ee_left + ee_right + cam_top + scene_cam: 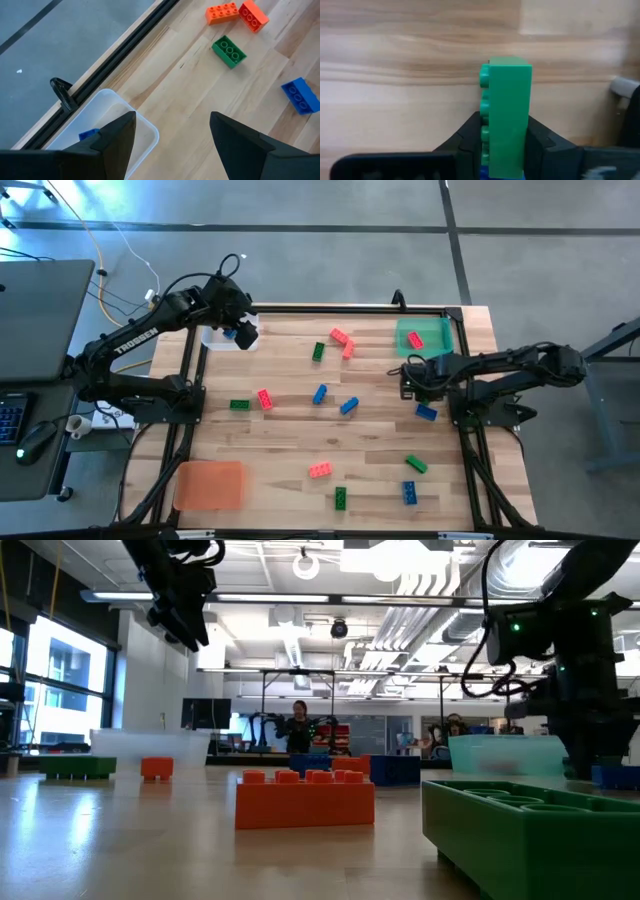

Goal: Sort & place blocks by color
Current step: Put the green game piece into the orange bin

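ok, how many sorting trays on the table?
3 in the high view: clear tray top left, green tray top right, orange tray bottom left. None look hidden.

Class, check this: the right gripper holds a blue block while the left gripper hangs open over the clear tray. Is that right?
Not quite. The block in the right gripper is green, not blue, as the right wrist view shows. The rest stands: the left gripper hangs open over the clear tray.

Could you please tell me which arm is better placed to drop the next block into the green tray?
The right: its gripper already clamps a green block close beside the green tray. The left gripper is open, empty, over the clear tray.
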`<state>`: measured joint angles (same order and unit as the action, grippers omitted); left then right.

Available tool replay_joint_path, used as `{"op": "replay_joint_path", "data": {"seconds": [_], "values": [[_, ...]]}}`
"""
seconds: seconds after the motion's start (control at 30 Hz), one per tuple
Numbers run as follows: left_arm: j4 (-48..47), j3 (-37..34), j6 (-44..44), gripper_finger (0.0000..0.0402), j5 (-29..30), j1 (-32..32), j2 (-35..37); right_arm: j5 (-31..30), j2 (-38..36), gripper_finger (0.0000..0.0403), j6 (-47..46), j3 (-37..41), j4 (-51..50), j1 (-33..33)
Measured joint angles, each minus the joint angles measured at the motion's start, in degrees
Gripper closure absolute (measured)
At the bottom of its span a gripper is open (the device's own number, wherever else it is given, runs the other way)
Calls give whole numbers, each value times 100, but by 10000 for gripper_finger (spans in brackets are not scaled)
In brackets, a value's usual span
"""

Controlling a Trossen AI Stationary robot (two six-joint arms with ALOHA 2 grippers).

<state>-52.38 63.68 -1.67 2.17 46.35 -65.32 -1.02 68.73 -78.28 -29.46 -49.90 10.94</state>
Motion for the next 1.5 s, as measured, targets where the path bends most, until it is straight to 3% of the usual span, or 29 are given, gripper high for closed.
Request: {"op": "replay_joint_path", "data": {"seconds": [0.47,0.77,1.03,1.33,1.5], "values": [[0,0,107,160,-6,0,-4,-975,-2,333,766,-1628,287,-213],[-97,1,306,160,-75,2,-28,-1292,-4,333,1588,-2256,1134,-459],[63,0,255,160,-906,1,-163,-1045,-4,333,2358,-2290,2467,-655],[1245,0,194,160,-3098,-134,-166,-881,-4,333,3018,-2292,4109,-982],[2239,0,592,160,-3767,-485,-166,-957,-4,333,3552,-2292,5148,-1141]]}}
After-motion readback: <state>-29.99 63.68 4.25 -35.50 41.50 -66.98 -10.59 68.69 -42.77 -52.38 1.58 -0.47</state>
